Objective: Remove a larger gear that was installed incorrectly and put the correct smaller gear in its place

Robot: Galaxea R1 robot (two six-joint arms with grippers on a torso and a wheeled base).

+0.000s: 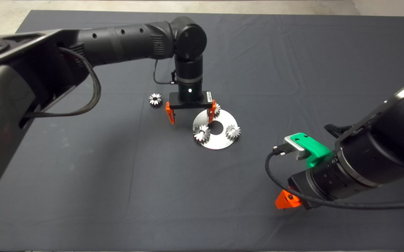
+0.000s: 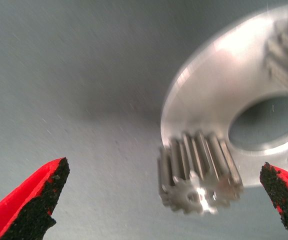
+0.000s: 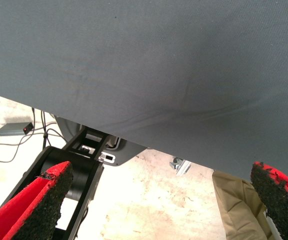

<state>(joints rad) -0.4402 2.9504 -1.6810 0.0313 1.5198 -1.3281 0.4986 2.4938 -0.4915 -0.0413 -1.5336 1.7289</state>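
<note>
The left gripper (image 1: 191, 119) hung fingers-down over the far edge of a round steel disc (image 1: 219, 142) on the dark mat (image 1: 118, 182). Its two red fingers were spread wide and pinched nothing. One finger (image 1: 170, 113) stood over bare mat, clear of the disc. The other (image 1: 211, 111) stood at the disc's rim.

A smaller gear (image 1: 217, 109) sat upright on the disc right beside that second finger. In the left wrist view the larger gear lay between the black pads (image 2: 49, 200), much nearer one pad than the other, and touched neither. The disc's round centre hole (image 2: 266, 122) showed just beyond it.

The larger gear and another small gear stood on the disc, farther from the left gripper. The larger was on the near rim and the other across the hole from it.

The smaller replacement gear (image 1: 155, 100), with a star-like outline and a dark centre, lay flat on the mat. It was off the disc, outside the open fingers, near the finger that stood over bare mat.

The right gripper (image 1: 285, 201) waited well away from the disc, near the mat's front edge. In the right wrist view its fingers (image 3: 39, 200) were spread apart around nothing, with the mat's edge, the pale floor (image 3: 149, 200) and some cables (image 3: 4, 147) beyond.
</note>
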